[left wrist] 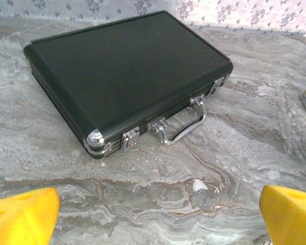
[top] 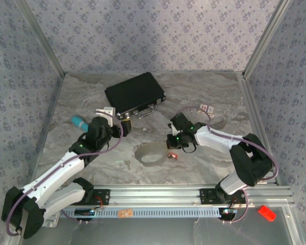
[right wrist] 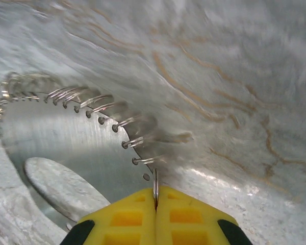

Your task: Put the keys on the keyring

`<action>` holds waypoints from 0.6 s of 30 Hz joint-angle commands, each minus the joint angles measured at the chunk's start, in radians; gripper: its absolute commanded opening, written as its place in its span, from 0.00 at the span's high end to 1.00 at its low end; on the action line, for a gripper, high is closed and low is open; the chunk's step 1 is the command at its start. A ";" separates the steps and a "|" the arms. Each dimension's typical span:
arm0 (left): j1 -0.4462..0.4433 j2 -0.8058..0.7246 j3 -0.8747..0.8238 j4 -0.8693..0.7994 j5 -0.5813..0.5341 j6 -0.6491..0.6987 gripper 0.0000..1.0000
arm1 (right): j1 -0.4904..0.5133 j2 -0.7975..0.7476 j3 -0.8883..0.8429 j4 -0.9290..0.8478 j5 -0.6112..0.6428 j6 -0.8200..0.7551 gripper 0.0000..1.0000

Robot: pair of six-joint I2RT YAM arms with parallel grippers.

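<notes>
So I'm looking down at the marble table (top: 194, 171) with the black case (top: 135, 93) lying shut at the back. My left claw (left wrist: 158, 217) is hanging just in front of the case's handle with its fingers spread wide, holding nothing. The right claw (right wrist: 155, 196) is sitting low at the keyring (right wrist: 92, 109), which is lying flat mid-table between the two arms. Its pads are pressing together on a thin sliver of metal that looks to me like the ring's coiled edge. Lying loose around it: a red-headed key (top: 172, 154) just beside the ring under the right claw, what looks like a silvery key (top: 126, 164) near its left side, and small printed card boxes well off toward the right rear. I'm reckoning I'm at the securing-the-ring step. Next I'm needing the left claw over to fetch a key and thread it on without the ring slipping.
</notes>
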 commanded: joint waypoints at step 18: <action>-0.002 -0.169 0.006 0.064 0.276 0.447 0.13 | 0.007 -0.283 0.091 0.164 -0.043 -0.586 1.00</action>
